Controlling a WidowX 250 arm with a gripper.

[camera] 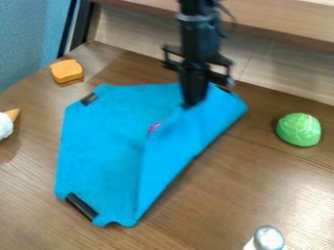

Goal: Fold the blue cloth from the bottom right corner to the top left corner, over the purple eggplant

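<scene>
From where I stand, the black gripper (188, 104) hangs down over the upper right part of a bright blue cloth (101, 141), its lower end right at the fabric. It is closed on the cloth, holding it up off the table there.

The cloth lies on the brown wood-grain table (254, 183), taking up much of its middle and left, with its upper edge toward the table's back edge. The left part is spread fairly flat. The right part is doubled over itself, making a smooth, raised fold that runs slantwise from the upper right down to a narrow lower end. A small purple mark (155, 127) shows on the blue, just left of the fold and a little below the gripper. One black strip (89, 98) sits at the cloth's upper left corner, and a longer black strip (81, 206) sits at its lower left corner.

Off the cloth's upper left corner, near the table's back left corner, is an orange toy bread slice (66, 71). A toy ice cream cone (6, 124) with a white scoop lies farther down by the view's left edge, apart from the cloth. Over to the right, well apart from the fold, sits a round green toy cabbage (299, 130). A silver-topped container (268, 239) stands toward the near side, below and right of the cloth. Behind the table's back edge rises a pale wood panel (287, 73), and a blue partition (29, 39) borders its left side.
</scene>
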